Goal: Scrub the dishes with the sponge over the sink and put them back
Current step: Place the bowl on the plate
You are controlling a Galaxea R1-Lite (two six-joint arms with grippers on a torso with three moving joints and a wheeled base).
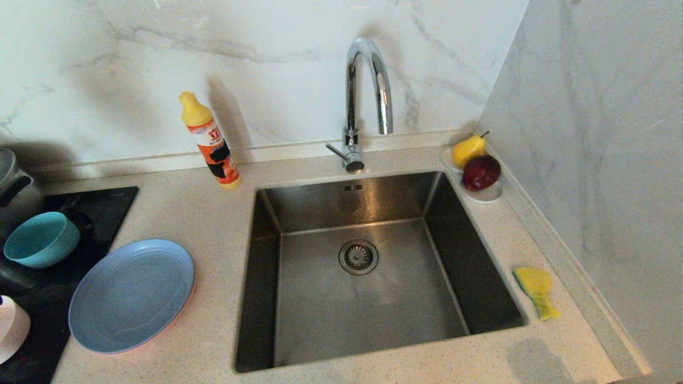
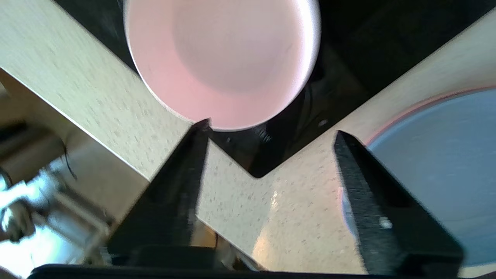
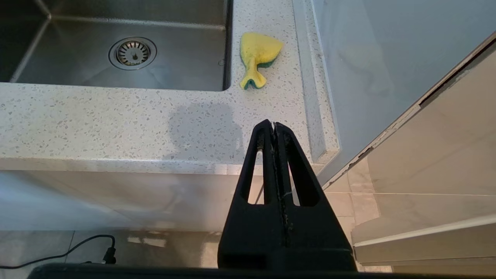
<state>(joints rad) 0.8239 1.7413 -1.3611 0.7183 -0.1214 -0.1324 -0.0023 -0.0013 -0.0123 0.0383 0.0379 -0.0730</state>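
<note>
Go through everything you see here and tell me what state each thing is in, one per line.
sink: empty, no water running
sponge: lying crumpled on the counter right of the sink
blue plate: stacked on a pink plate
teal bowl: upright, empty
pink bowl: upright, empty
left gripper: open, holding nothing
right gripper: shut, empty

Brushed steel sink point(image 1: 299, 202); foam sponge point(image 1: 536, 290)

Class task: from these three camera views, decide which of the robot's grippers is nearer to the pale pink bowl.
Left. The left gripper hovers open just before the pink bowl; the right gripper, shut, sits past the sink near the sponge.
</note>
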